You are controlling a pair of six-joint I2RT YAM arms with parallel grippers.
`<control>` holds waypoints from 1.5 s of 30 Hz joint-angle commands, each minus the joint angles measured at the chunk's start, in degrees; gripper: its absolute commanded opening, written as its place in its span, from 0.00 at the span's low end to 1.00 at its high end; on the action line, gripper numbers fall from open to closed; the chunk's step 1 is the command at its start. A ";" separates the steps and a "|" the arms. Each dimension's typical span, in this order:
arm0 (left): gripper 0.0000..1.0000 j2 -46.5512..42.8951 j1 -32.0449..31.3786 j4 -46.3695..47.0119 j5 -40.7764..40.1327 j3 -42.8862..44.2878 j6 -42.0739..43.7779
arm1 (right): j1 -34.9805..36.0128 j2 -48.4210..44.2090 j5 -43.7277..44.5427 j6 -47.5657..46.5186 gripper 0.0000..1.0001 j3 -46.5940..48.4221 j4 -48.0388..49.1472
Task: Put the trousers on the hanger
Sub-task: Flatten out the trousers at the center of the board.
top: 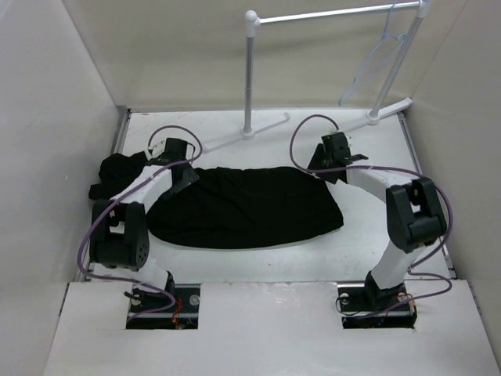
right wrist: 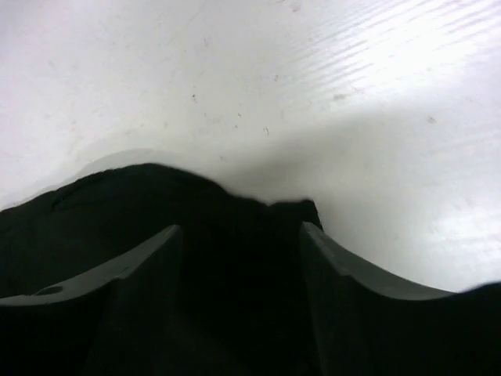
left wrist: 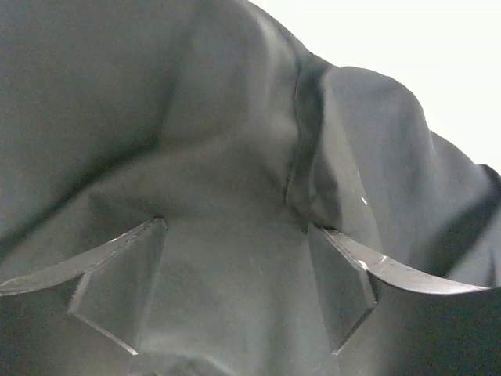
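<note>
The left gripper [top: 185, 178] is pictured with its jaws spread wide and nothing pinched, poised at the ten o'clock edge of the trousers [top: 250, 207]; in the left wrist view, rumpled dark fabric is seen beyond the parted fingers [left wrist: 117, 282]; the black garment is spread across the middle of the white table [top: 376, 235]; the right gripper [top: 329, 171] is likewise held parted, empty, over the two o'clock corner; the hanger [top: 376, 63] is hung on the rack [top: 329, 14] at one o'clock, well apart from the trousers.
</note>
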 commanded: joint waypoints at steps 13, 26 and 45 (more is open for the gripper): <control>0.05 6.53 1.26 4.57 1.57 16.69 0.08 | 1.27 -7.75 4.79 1.15 0.00 9.79 0.29; 0.09 -21.94 -3.05 -2.02 -3.08 3.03 -3.52 | 3.81 -45.56 7.97 4.66 0.04 -14.00 -6.12; 0.70 16.44 9.96 0.35 3.77 19.87 2.98 | 3.98 7.24 1.37 -3.34 0.72 10.76 -6.83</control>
